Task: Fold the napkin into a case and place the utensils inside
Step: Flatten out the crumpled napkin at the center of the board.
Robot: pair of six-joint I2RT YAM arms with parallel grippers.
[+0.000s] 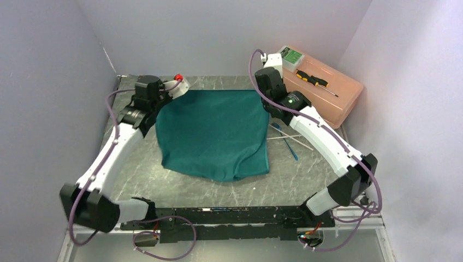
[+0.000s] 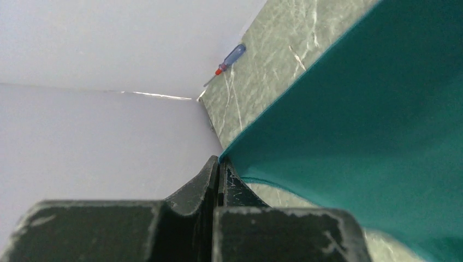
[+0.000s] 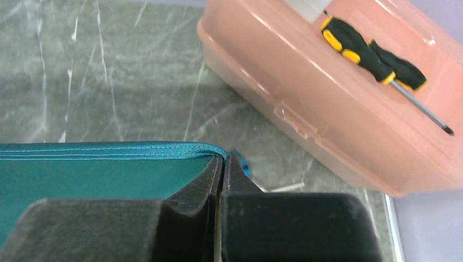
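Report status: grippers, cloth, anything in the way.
Left gripper and right gripper shut on far corners of teal soft cloth napkin. Napkin spread open. Thin blue plastic utensil, white sticks beside its right edge.

The napkin (image 1: 213, 134) lies mid-table (image 1: 164, 185), the utensils (image 1: 286, 143) just right of it. Behind them stands a box (image 1: 333, 101) with a screwdriver (image 1: 312, 79) on top.

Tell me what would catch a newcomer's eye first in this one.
The big teal napkin in the middle of the table stands out first, with the left jaws and right jaws each shut on one of its far corners. Next comes the pink box at the far right, with a yellow-and-black screwdriver on its lid. A thin blue utensil and white sticks lie just right of the napkin.
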